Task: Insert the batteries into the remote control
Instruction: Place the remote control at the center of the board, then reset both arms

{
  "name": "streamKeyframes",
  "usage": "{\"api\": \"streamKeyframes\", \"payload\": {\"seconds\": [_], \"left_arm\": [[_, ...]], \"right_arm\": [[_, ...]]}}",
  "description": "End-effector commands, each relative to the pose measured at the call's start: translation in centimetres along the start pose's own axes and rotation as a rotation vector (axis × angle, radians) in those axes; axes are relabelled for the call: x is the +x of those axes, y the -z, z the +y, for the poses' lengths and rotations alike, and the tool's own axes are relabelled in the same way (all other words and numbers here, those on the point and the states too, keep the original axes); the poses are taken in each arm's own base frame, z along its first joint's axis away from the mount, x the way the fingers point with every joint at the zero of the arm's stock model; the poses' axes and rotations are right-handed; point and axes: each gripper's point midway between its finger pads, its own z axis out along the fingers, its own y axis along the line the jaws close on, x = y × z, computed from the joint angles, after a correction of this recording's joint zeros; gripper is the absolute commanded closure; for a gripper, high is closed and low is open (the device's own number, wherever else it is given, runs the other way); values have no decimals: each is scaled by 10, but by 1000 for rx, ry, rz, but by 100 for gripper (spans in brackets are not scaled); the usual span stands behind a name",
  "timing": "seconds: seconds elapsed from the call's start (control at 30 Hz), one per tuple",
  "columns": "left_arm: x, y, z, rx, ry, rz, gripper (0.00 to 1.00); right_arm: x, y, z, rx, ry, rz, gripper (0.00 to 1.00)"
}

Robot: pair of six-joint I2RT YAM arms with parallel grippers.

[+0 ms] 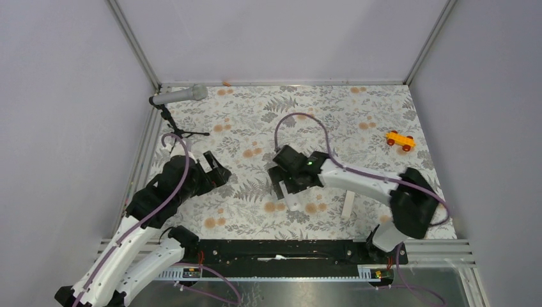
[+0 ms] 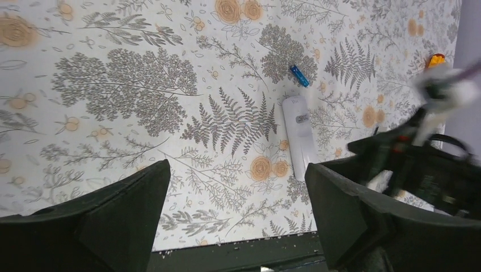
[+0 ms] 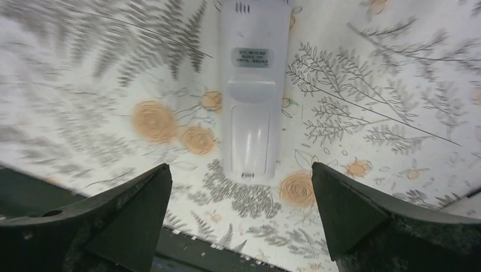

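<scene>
The white remote control (image 3: 252,90) lies flat on the floral mat with its back up, showing a small label. Its near end also shows in the top view (image 1: 293,201) and it shows in the left wrist view (image 2: 299,136). My right gripper (image 3: 241,192) is open and empty, hovering just above the remote's near end (image 1: 291,187). The blue battery (image 2: 299,75) lies on the mat just beyond the remote's far end. The orange-brown battery lies at the back edge of the mat, near the microphone. My left gripper (image 2: 238,187) is open and empty, to the left of the remote (image 1: 220,167).
A thin white flat strip (image 1: 348,204) lies right of the remote. An orange toy car (image 1: 399,141) sits at the far right. A grey microphone on a small stand (image 1: 179,96) is at the back left. The mat's near edge meets a black rail (image 1: 281,249).
</scene>
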Motion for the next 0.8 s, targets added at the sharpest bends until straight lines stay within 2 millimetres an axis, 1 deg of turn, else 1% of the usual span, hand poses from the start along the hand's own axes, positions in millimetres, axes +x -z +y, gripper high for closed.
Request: {"api": "streamKeyframes", "payload": {"seconds": [0.0, 0.03, 0.1, 0.13, 0.23, 0.27, 0.3, 0.4, 0.5, 0.6, 0.7, 0.77], "left_arm": [[-22, 38, 11, -75, -31, -57, 1], [-27, 47, 14, -90, -32, -78, 1], [-36, 67, 23, -119, -28, -123, 1], [-41, 76, 26, -128, -31, -144, 1], [-56, 103, 30, -131, -39, -212, 1], [-63, 115, 29, -119, -42, -241, 1], [-67, 124, 31, -120, -45, -264, 1], [-83, 152, 36, -130, -44, -343, 1], [-97, 177, 37, -119, -48, -410, 1], [-111, 201, 35, -92, -43, -478, 1], [-124, 223, 33, -68, -34, -540, 1], [-131, 234, 32, -55, -28, -578, 1]], "right_arm": [[-53, 92, -3, -76, -94, -324, 0], [-57, 108, -13, -57, -123, -386, 0], [-58, 142, -41, 0, -179, -510, 0], [-59, 161, -65, 75, -224, -583, 0], [-48, 220, -125, 252, -312, -750, 0], [-44, 240, -142, 298, -337, -799, 0], [-39, 261, -158, 336, -360, -849, 0], [-25, 318, -192, 374, -433, -997, 0], [-13, 354, -216, 398, -502, -1103, 0], [-4, 382, -234, 404, -565, -1192, 0], [5, 402, -248, 420, -604, -1258, 0], [11, 412, -256, 436, -625, -1285, 0]]}}
